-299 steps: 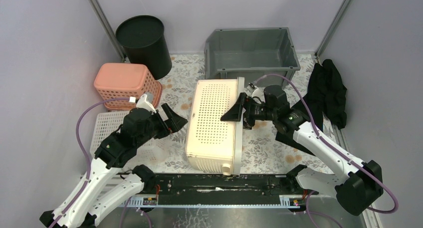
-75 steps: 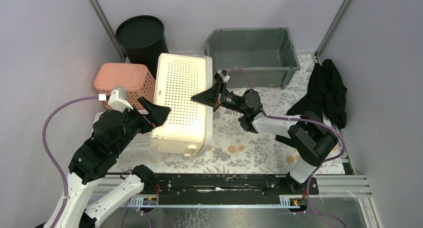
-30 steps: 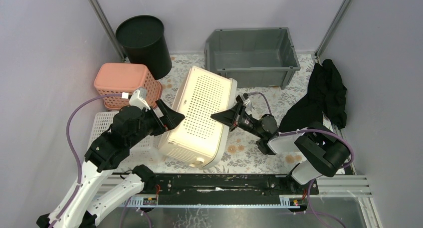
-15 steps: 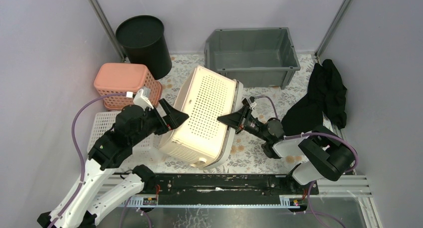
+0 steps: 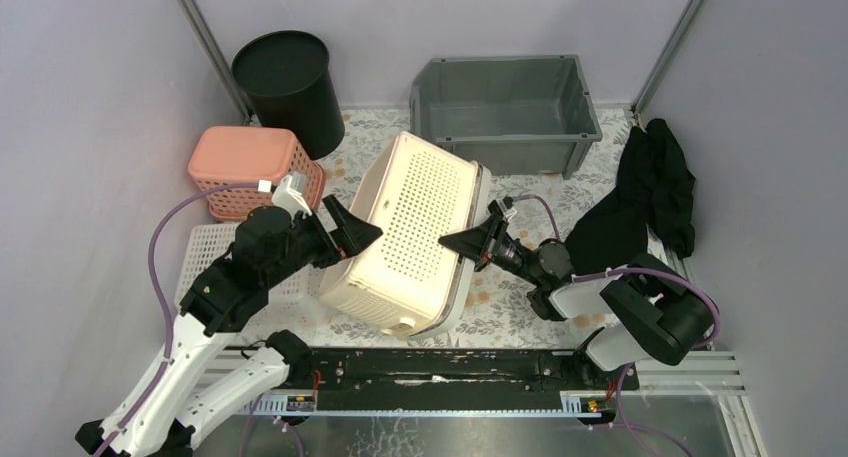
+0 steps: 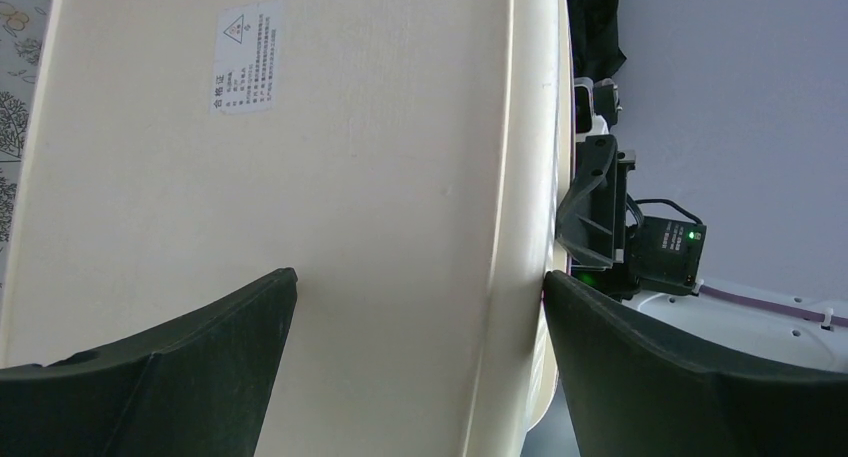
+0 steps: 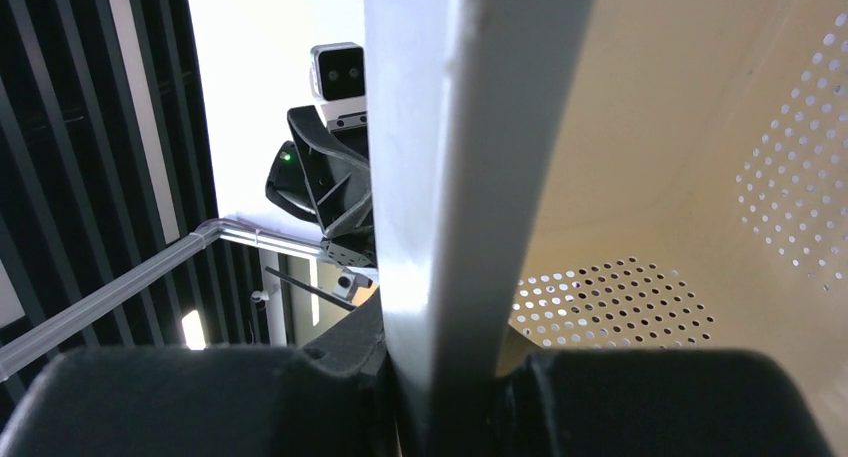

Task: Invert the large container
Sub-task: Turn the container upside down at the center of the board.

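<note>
The right gripper (image 5: 472,244) has its jaws clamped on the rim of the large cream perforated plastic container (image 5: 415,227); the wrist view shows the rim edge pinched between them. The left gripper (image 5: 348,239) has its jaws spread wide against the container's solid base. The container lies tilted at the centre of the top view, its near corner apparently resting on the floral-patterned bench (image 5: 510,312). Within the last few seconds it has turned and moved to the right beside the pink plastic basket (image 5: 250,162), and it has barely shifted in the last half second. Judgement: inversion is incomplete, since the opening faces sideways to the right, not yet down.
</note>
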### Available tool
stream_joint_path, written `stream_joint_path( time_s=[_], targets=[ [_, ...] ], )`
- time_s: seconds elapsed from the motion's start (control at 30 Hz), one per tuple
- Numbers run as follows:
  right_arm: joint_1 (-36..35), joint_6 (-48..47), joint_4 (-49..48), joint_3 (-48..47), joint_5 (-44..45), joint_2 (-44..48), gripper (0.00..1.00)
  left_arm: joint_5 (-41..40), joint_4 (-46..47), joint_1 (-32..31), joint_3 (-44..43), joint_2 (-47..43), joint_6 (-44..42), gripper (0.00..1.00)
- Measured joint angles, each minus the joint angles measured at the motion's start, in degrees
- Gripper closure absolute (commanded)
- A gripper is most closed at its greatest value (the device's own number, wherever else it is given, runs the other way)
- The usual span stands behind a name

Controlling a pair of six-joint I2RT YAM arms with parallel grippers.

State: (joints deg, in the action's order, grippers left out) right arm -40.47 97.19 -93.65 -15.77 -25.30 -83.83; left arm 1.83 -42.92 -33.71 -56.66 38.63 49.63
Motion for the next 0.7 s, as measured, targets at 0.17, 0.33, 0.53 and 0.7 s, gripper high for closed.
stream_joint_path(
  time_s=[0.17,0.33,0.53,0.7],
  targets=[
    [0.24,-0.02,-0.09,0.70,-0.24,0.35,0.83,0.15,0.28,0.00,-1.07,1.79,-0.02,0.00],
    [0.57,0.04,-0.11,1.09,-0.59,0.59,0.72,0.79,1.92,0.00,-1.42,3.63,-0.04,0.00],
    [1.25,0.04,-0.09,1.51,-1.42,0.59,0.66,1.44,2.99,0.00,-1.42,3.98,0.00,0.00],
    [1.53,0.07,-0.07,1.81,-2.16,0.57,0.57,2.29,3.43,0.00,-1.36,3.76,0.42,0.00]
  ],
)
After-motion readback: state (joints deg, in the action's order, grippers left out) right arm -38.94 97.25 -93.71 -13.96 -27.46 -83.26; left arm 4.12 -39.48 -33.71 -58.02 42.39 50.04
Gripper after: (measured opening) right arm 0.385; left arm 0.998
